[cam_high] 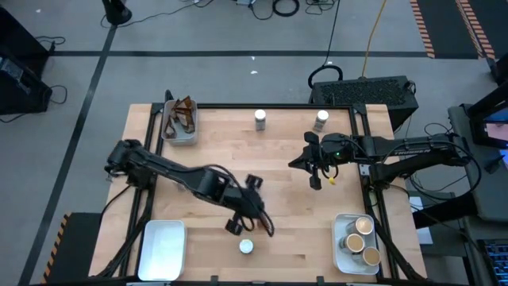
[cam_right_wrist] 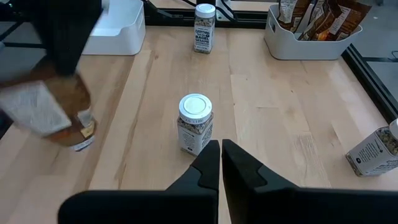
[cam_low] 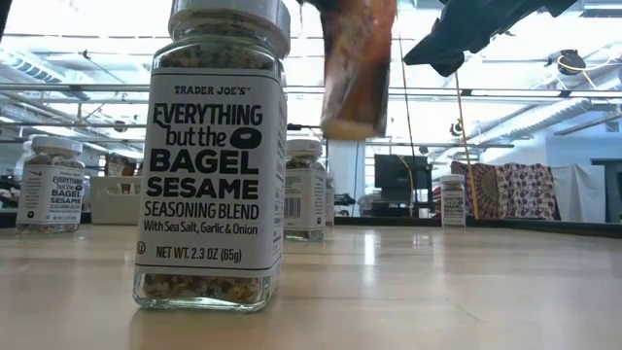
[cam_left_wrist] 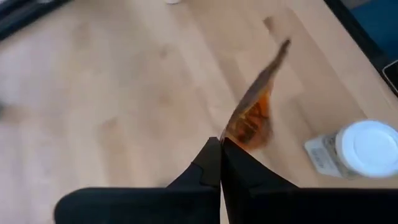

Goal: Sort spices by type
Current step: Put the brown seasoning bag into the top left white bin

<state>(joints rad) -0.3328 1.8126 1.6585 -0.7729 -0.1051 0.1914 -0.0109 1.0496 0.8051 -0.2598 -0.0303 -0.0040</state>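
Observation:
My left gripper (cam_left_wrist: 221, 146) is shut on a dark brown sachet (cam_left_wrist: 255, 106), above the near middle of the table (cam_high: 262, 224). In the low view the sachet (cam_low: 356, 73) hangs well above the wood. A white-lidded jar (cam_left_wrist: 367, 149) stands on its near side, near the front edge (cam_high: 246, 246). My right gripper (cam_right_wrist: 221, 149) is shut on nothing, raised over the table's right half (cam_high: 300, 161), with another white-lidded jar (cam_right_wrist: 195, 127) standing in front of it. More white-lidded jars (cam_high: 259, 119) (cam_high: 321, 119) stand upright at the far edge. My left gripper pinches one end of the sachet (cam_left_wrist: 235, 134) between its two fingertips. The fingers slant downward from the table's left side. The sachet sticks out past the fingertips edge-on and is lifted clear of the table.
A white tray (cam_high: 190, 137) at the far left holds other sachets. A white tray (cam_high: 340, 253) at the near right holds tan-lidded jars. A third white tray (cam_high: 163, 248) sits at the near left. Bare wood lies across the table's middle.

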